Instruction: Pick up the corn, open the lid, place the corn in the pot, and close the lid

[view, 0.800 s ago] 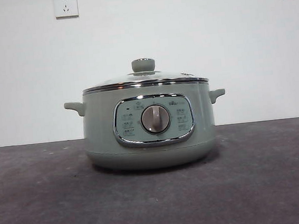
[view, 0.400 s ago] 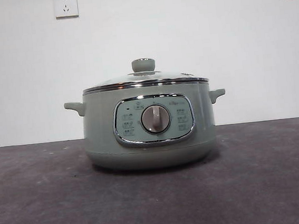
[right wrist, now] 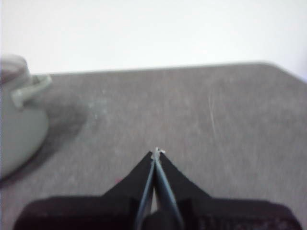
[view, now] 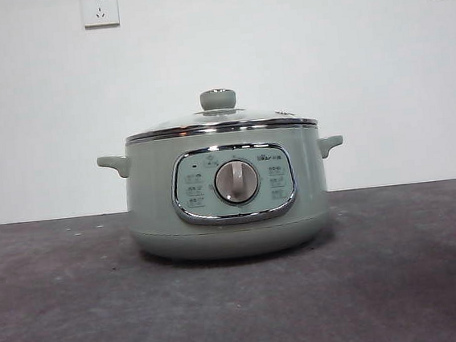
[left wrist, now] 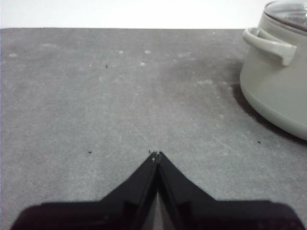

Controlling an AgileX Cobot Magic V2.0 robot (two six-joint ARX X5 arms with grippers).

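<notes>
Pot (view: 227, 191), one only, sage-green, standing mid-tabletop (view: 72, 315) with one glass lid (view: 220, 122) seated on its rim, one green knob on top, two side handles, one silver dial. Corn nowhere visible in any view. Two wall sockets (view: 100, 7) behind. Left gripper (left wrist: 156, 154) and right gripper (right wrist: 156, 152) low over bare tabletop, one either side of pot, fingers pressed together, holding nothing.
</notes>
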